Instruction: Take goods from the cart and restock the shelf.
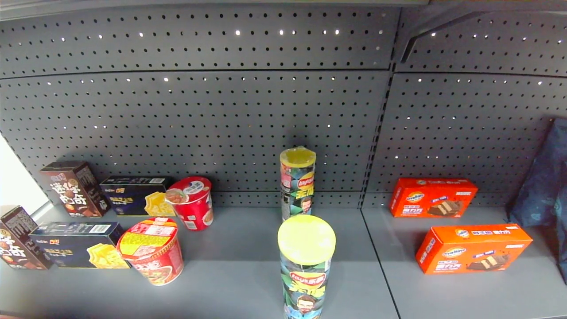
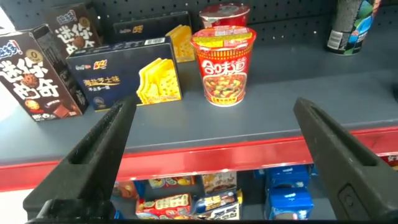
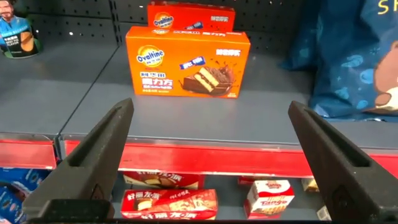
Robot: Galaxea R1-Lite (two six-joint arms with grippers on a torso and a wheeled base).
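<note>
The grey shelf (image 1: pixel 248 248) holds goods in rows. At the left stand brown cookie boxes (image 1: pixel 73 188), dark blue boxes (image 1: pixel 75 246) and two red noodle cups (image 1: pixel 153 250). Two chip cans with yellow lids (image 1: pixel 305 261) stand in the middle, one behind the other. Two orange boxes (image 1: pixel 471 248) lie at the right. My left gripper (image 2: pixel 214 155) is open in front of the shelf edge, facing the front noodle cup (image 2: pixel 224 65) and blue box (image 2: pixel 127 78). My right gripper (image 3: pixel 211 155) is open before the front orange box (image 3: pixel 186 62). Neither holds anything.
A dark blue bag (image 1: pixel 547 186) fills the far right of the shelf (image 3: pixel 348 56). A red price strip (image 2: pixel 205 158) runs along the shelf's front edge, with more goods on the lower shelf (image 3: pixel 168 202). A perforated back panel (image 1: pixel 221 110) closes the rear.
</note>
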